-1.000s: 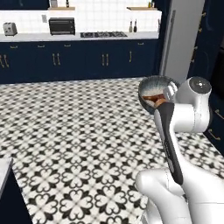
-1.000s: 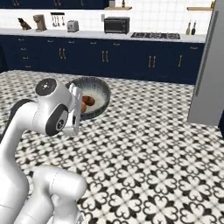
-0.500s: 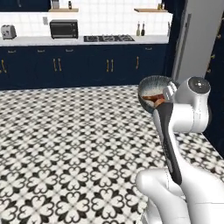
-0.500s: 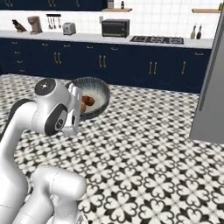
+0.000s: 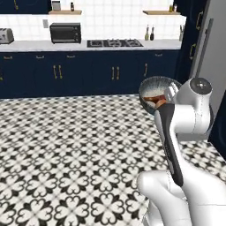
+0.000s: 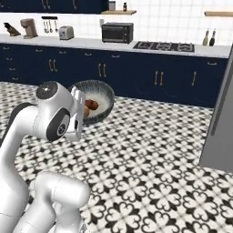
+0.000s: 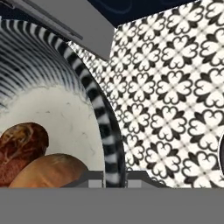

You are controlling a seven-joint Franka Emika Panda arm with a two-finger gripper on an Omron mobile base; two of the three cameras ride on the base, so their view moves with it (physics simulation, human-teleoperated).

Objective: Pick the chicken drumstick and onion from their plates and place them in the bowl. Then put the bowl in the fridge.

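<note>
My gripper [image 7: 114, 178] is shut on the rim of the dark grey-blue bowl [image 7: 99, 114] and holds it in the air in front of the arm. Inside the bowl lie the brown chicken drumstick [image 7: 19, 144] and the orange-tan onion [image 7: 48, 171], touching each other. From the base, the bowl [image 5: 155, 84] hangs tilted beside the white wrist, with the drumstick [image 5: 154, 99] showing inside. In the right base view the bowl [image 6: 101, 93] holds the drumstick [image 6: 92, 105] and the onion [image 6: 85, 110]. The grey fridge [image 5: 213, 57] stands at the right, its door shut [image 6: 223, 123]. The plates are out of view.
Patterned black-and-white floor [image 5: 66, 145] stretches ahead. Navy cabinets [image 5: 88, 73] with a white counter run along the back wall, carrying a microwave [image 5: 65, 32], a stove [image 5: 114, 43] and a toaster [image 6: 66, 32].
Both base views have shifted: the back counter and the fridge have grown larger and nearer, so the base has moved. The arm holds the bowl in the same pose.
</note>
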